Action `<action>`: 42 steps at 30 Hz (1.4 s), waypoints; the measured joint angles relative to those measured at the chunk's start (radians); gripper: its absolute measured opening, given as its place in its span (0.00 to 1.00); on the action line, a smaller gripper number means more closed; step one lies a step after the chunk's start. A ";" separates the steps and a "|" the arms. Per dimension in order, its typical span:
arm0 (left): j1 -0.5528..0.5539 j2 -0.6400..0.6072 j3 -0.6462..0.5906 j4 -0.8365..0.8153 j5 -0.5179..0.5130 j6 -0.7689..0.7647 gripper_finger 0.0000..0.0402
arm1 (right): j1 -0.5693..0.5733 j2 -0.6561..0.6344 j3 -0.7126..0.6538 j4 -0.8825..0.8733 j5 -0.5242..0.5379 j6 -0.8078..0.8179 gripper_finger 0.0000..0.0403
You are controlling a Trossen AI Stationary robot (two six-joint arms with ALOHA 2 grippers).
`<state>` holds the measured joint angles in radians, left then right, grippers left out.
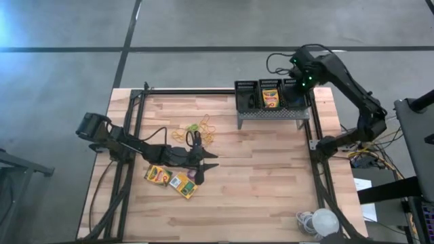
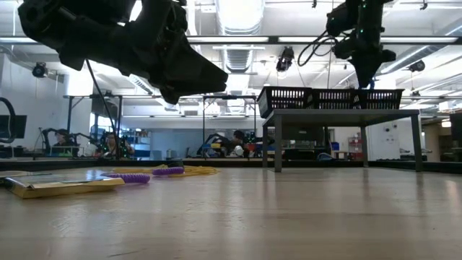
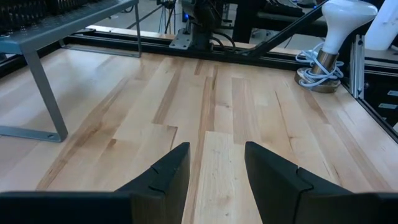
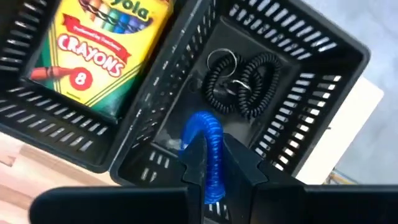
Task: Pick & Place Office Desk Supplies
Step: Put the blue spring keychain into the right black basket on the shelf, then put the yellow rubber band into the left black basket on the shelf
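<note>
While the right gripper (image 4: 214,168) hangs over the rightmost of the three black mesh bins (image 1: 271,95) on the grey stand (image 1: 273,115), its fingers are pinched on a blue coiled ring (image 4: 210,155), whose lower end is hidden between them. In that bin lies a black coiled ring (image 4: 239,82); its shape is hard to separate from the dark mesh. The middle bin holds a crayon box (image 4: 99,50), cut off at the picture's edge.

The left gripper (image 1: 209,160) hovers above the wooden counter (image 1: 264,176) with its fingers apart and nothing between them. Just beside it lie two more crayon boxes (image 1: 171,179), a purple ring (image 2: 128,177) and a loose heap of yellow and orange rubber bands (image 1: 200,130); a green ring (image 1: 192,127) shows among them. In the low view the left arm blocks much of the room behind, and the bins' contents cannot be seen from there.
</note>
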<state>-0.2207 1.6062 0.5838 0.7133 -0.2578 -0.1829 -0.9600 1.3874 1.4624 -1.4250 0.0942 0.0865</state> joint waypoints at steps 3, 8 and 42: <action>0.000 0.000 0.000 0.000 0.000 0.000 0.40 | -0.002 0.017 -0.012 -0.001 0.004 0.014 0.07; 0.000 0.000 0.000 0.000 0.000 0.000 0.40 | 0.001 0.041 -0.021 0.000 -0.001 0.016 0.07; 0.000 0.000 0.000 -0.008 0.002 -0.007 0.40 | 0.393 -0.166 0.002 0.021 0.385 0.210 0.31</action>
<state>-0.2207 1.6062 0.5839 0.7055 -0.2562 -0.1902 -0.5665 1.2216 1.4643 -1.4042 0.4788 0.2961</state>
